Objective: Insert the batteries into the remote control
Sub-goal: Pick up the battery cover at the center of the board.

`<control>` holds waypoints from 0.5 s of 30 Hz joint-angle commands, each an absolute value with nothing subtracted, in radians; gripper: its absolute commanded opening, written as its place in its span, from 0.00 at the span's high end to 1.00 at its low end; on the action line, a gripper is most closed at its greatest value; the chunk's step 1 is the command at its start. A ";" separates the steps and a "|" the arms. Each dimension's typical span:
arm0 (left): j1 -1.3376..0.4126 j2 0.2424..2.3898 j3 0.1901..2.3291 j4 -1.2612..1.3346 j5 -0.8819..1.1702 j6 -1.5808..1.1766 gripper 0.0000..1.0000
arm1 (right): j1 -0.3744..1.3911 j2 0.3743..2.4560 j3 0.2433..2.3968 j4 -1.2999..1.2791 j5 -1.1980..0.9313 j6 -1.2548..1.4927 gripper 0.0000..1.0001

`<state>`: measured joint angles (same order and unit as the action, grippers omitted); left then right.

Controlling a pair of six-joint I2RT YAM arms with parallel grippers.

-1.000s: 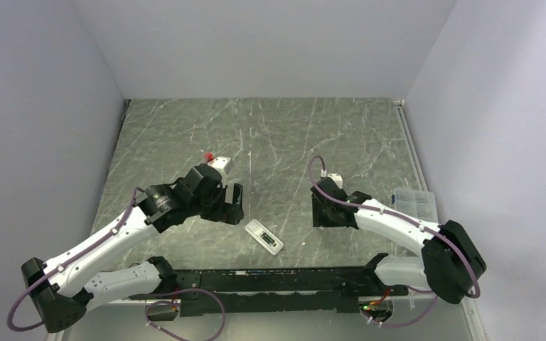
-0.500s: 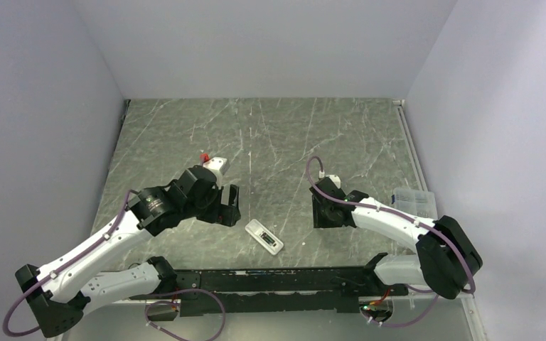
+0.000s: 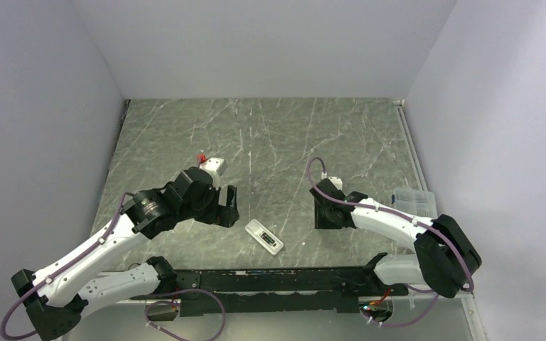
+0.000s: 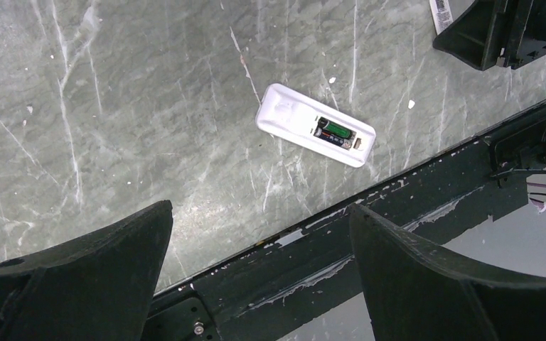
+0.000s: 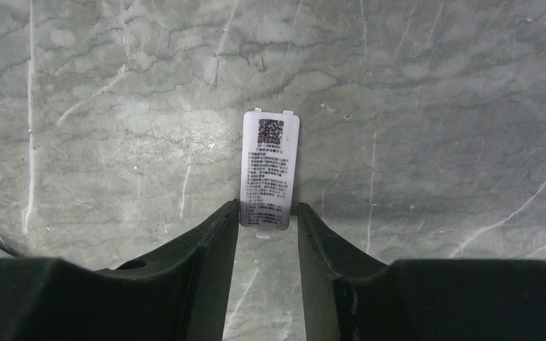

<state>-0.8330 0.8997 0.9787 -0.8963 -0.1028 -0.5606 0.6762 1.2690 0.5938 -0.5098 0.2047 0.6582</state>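
Observation:
The white remote control (image 3: pixel 264 236) lies flat near the table's front edge, its back up and its recess open. In the left wrist view (image 4: pixel 316 133) the batteries (image 4: pixel 335 132) sit inside the recess, one green-labelled and one dark. My left gripper (image 4: pixel 259 209) is open and empty, raised up and to the left of the remote (image 3: pixel 224 206). My right gripper (image 5: pixel 268 207) is low on the table to the right (image 3: pixel 327 213). Its fingertips stand at both sides of the near end of a white battery cover (image 5: pixel 271 163) with a printed label.
A clear plastic box (image 3: pixel 414 201) stands at the right edge of the table. A black rail (image 3: pixel 270 273) runs along the front edge, just below the remote. White walls enclose the table at the back and sides.
My left arm has drawn back a little to the left, away from the remote. My right gripper has stayed at the cover, almost still.

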 commanded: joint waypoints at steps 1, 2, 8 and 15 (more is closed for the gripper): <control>-0.837 0.877 0.971 -0.881 -0.111 -0.550 0.01 | 0.672 1.271 0.595 -0.505 0.233 0.685 0.63; -0.837 0.876 0.971 -0.881 -0.111 -0.549 0.00 | 0.673 1.270 0.595 -0.504 0.235 0.686 0.64; -0.837 0.871 0.969 -0.881 -0.108 -0.551 0.00 | 0.674 1.278 0.599 -0.505 0.233 0.691 0.68; -0.837 0.868 0.967 -0.880 -0.104 -0.549 0.01 | 0.687 1.279 0.610 -0.525 0.250 0.704 0.76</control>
<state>-0.8330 0.8848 0.9699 -0.8963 -0.1028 -0.5606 0.6781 1.2743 0.5938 -0.5098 0.2153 0.6846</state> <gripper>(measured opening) 0.994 0.311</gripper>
